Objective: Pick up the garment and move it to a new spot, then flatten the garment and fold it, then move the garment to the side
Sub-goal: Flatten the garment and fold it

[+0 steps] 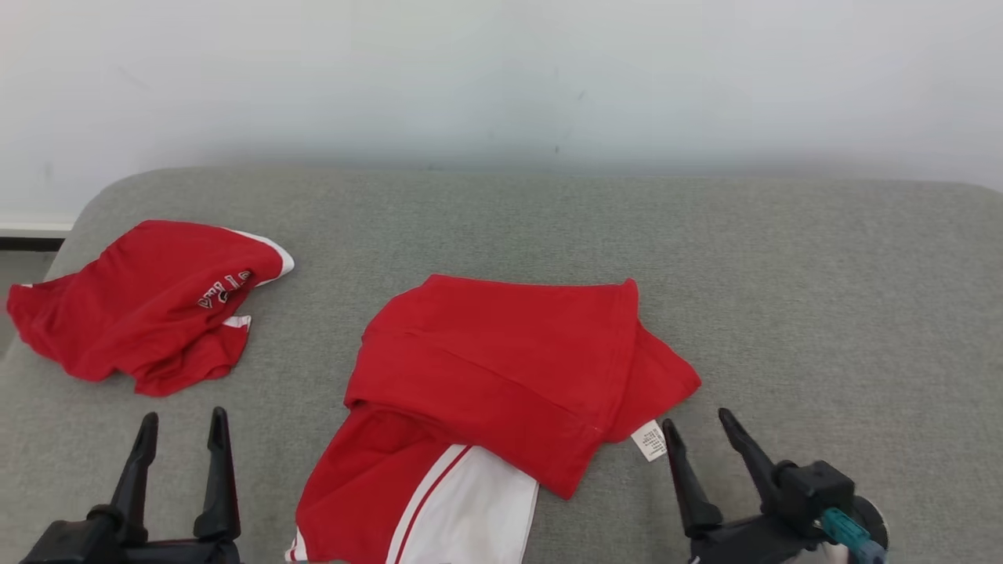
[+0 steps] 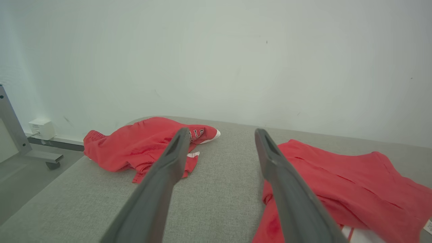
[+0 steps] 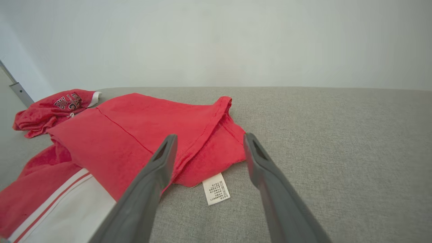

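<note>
Garment (image 1: 501, 368), red with a white panel (image 1: 470, 509), lies half-folded on the grey surface (image 1: 783, 274), middle of its near edge (white label (image 1: 649, 439) poking out at right). My right gripper (image 1: 694, 417) hangs wide and empty beside that label; my left gripper (image 1: 184, 415), wide too, is near a second red garment (image 1: 149, 305) crumpled at the left edge.

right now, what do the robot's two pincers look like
The left pincer and right pincer match. Each has two long, tapering fingers, matt and dark: black in the head view, grey in the wrist views, with a narrow slot near each tip. They rise from blocky black bases. The right one carries a teal plug at its base.
</note>
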